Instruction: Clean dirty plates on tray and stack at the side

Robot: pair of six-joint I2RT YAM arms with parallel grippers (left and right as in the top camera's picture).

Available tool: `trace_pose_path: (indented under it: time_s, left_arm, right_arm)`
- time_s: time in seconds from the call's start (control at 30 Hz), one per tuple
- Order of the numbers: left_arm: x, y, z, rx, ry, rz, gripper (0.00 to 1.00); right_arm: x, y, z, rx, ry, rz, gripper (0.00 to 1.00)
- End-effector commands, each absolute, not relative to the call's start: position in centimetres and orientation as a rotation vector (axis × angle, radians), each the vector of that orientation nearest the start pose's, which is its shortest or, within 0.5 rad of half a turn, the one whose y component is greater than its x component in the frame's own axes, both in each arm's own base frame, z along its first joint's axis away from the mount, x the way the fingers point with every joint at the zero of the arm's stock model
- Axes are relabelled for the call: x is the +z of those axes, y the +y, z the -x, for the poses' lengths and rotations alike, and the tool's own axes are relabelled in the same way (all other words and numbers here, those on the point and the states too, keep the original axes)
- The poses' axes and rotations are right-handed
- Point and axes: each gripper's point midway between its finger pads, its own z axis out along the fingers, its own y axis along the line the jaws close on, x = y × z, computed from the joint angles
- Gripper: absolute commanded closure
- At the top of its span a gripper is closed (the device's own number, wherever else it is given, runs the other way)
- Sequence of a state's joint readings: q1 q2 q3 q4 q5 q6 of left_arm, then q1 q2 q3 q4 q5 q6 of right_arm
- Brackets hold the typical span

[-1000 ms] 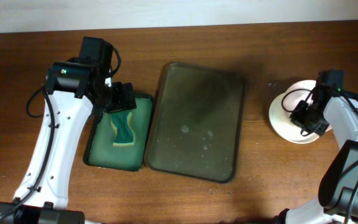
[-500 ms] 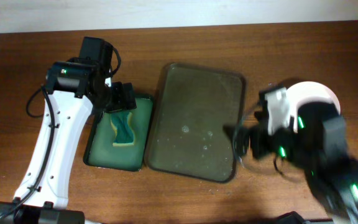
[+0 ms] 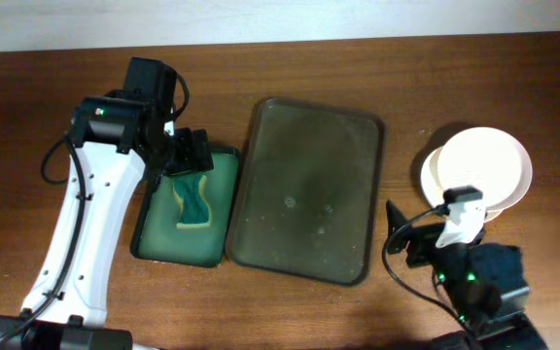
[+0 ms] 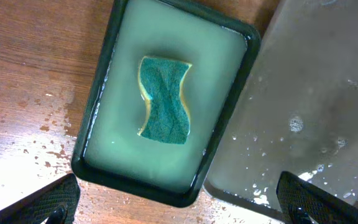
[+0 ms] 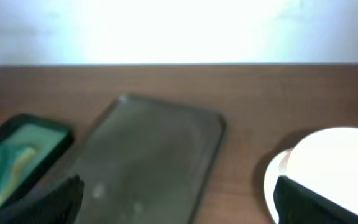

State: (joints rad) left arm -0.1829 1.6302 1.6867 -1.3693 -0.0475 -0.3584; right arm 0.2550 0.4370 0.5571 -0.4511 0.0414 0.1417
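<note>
The dark olive tray lies mid-table with only water drops on it; it also shows in the right wrist view as the tray. White plates sit stacked on the table to its right, the top one shifted back and right, with no smear showing. In the right wrist view the plates are a bright patch. My right gripper hangs open and empty near the front edge, in front of the stack; its own view shows the right gripper open. My left gripper is open above the sponge tray, holding nothing.
A smaller green tray with soapy water holds a teal sponge left of the big tray. In the left wrist view the sponge lies mid-tray. Water drops speckle the wood beside it.
My right arm left the plate stack and swung up to the table's front right, its gripper now open. A plate now lies on top of the stack. The left arm has not moved.
</note>
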Motion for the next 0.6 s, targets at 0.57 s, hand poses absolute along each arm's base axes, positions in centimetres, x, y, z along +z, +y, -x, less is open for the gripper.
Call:
trace_pose_path:
  time_s: [0.57]
  left_arm:
    - [22.0, -5.4, -33.5, -0.05, 2.849, 0.248, 0.01]
  right_arm:
    - [15.6, 5.7, -23.9, 0.28, 1.653, 0.077, 0.02]
